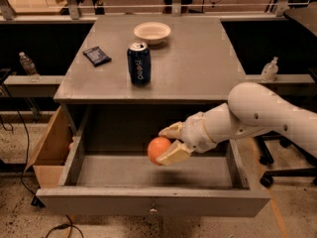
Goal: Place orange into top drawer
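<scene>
Orange point(159, 149) in gripper point(168, 144) above top drawer point(153, 206)

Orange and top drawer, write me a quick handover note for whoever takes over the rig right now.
Gripper: shut on the orange, inside the span of the top drawer, right of centre, apparently off the drawer floor.
Top drawer: pulled open.
Done: drawer open, orange grasped and positioned over the drawer.
Left: lower it, release the orange inside, pull the arm clear.

I'm seeing the gripper point(167, 144), over the open top drawer point(148, 205), hiding the right side of the orange point(155, 148), its arm point(257, 114) running off the right edge.
</scene>
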`<action>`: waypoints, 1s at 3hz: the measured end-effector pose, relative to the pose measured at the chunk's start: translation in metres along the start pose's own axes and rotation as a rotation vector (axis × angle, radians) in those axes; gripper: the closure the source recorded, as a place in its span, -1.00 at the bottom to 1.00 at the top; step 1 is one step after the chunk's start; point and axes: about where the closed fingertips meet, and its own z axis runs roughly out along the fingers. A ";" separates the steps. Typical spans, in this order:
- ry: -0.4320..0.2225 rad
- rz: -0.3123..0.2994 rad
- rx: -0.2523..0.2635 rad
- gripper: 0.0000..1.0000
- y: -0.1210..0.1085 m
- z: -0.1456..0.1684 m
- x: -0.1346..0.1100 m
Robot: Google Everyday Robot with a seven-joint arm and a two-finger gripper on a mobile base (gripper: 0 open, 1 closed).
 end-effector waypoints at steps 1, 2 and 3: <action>-0.067 0.014 0.016 1.00 0.000 0.044 0.013; -0.093 0.034 0.025 1.00 -0.002 0.066 0.022; -0.085 0.046 0.029 1.00 -0.007 0.080 0.029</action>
